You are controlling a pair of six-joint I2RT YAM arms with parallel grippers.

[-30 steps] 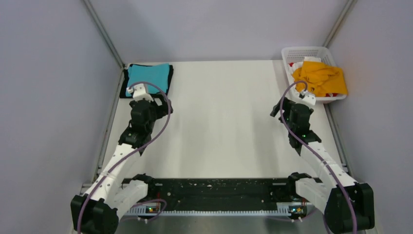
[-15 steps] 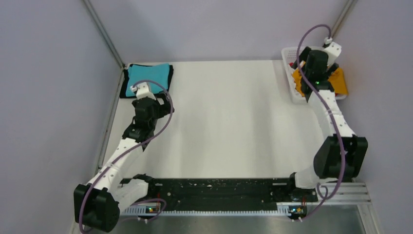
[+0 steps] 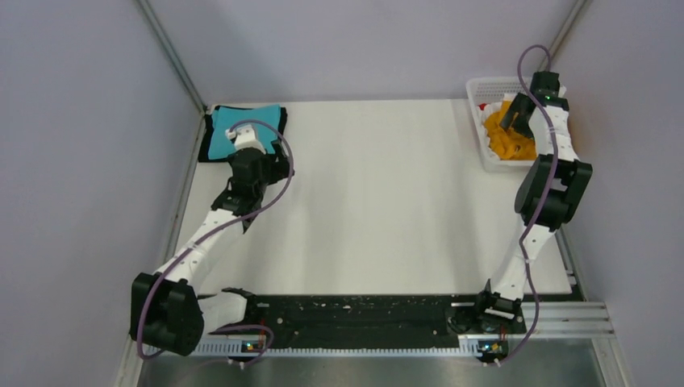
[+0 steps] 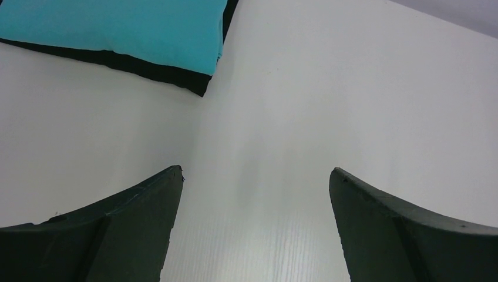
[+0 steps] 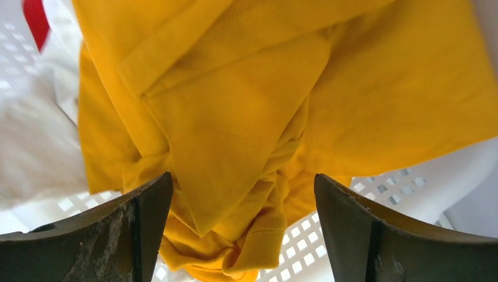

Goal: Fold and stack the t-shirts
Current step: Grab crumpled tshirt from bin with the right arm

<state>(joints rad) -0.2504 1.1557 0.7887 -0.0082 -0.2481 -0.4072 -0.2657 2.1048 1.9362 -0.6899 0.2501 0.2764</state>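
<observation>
Two arms, seen from above: the left arm reaches to the far-left corner of the table, where a folded teal t-shirt lies on a black t-shirt. The right arm reaches over the white lattice basket at the far-right corner, which holds a crumpled orange-yellow t-shirt. Left wrist view: the left gripper, fingers spread wide and holding nothing, hangs over the tabletop near the stack's corner. Right wrist view: the right gripper, fingers likewise apart, is poised over the orange-yellow t-shirt, not clamping it; white cloth and a red scrap show beside the shirt.
</observation>
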